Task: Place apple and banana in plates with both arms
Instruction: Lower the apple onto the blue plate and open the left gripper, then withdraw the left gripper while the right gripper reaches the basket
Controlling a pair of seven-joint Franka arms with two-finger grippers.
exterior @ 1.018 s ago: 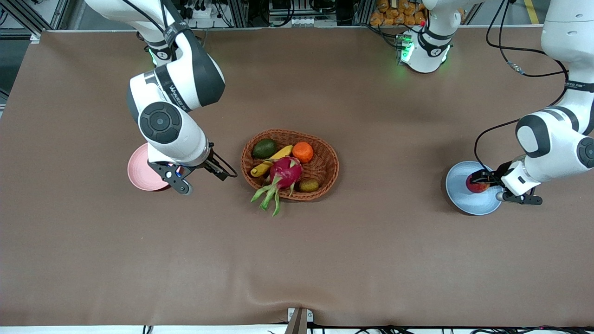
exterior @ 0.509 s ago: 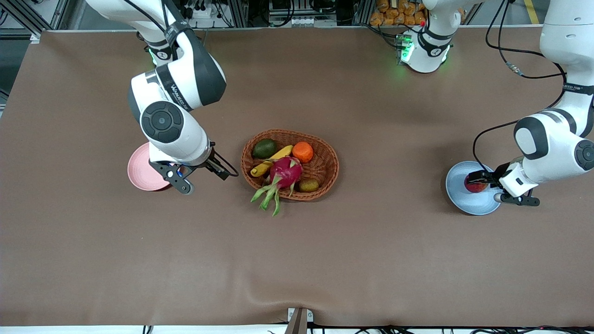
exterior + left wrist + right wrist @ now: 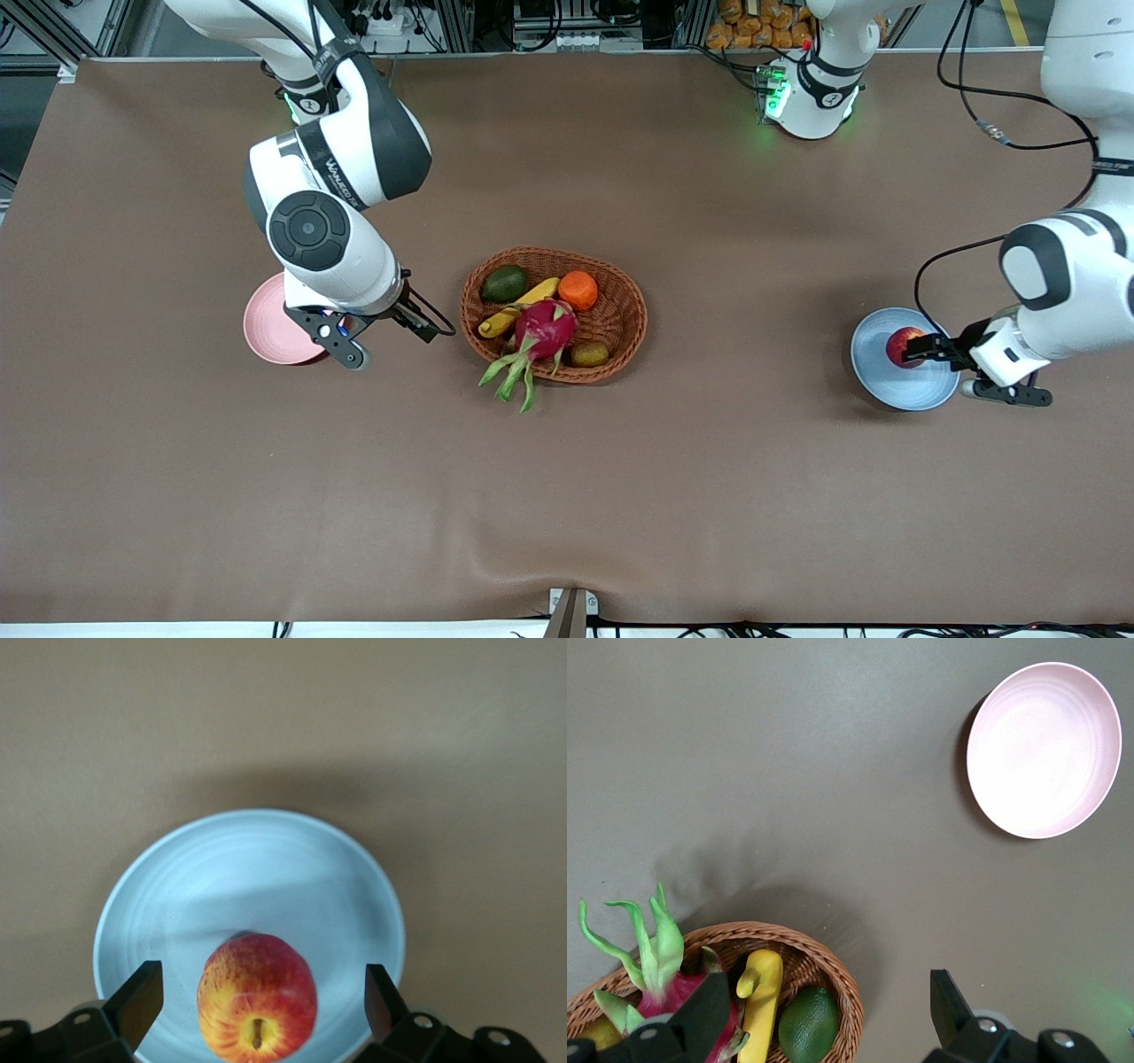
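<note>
The apple (image 3: 902, 346) sits on the light blue plate (image 3: 886, 381) near the left arm's end of the desk (image 3: 709, 496), and the left pincer (image 3: 257, 992) stands spread around it, fingers clear of the fruit. The banana (image 3: 523, 305) lies in the wicker basket (image 3: 631, 310) mid-desk (among other fruit). The right pincer (image 3: 824, 1001) hangs spread between basket and pink plate (image 3: 261, 332).

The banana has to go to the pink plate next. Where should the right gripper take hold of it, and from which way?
Probably from above, across the banana's upper half, nearest the avocado. That end lies bare in the basket; the dragon fruit covers part of its lower end. The open right gripper should close across its narrow width, not its length.
</note>
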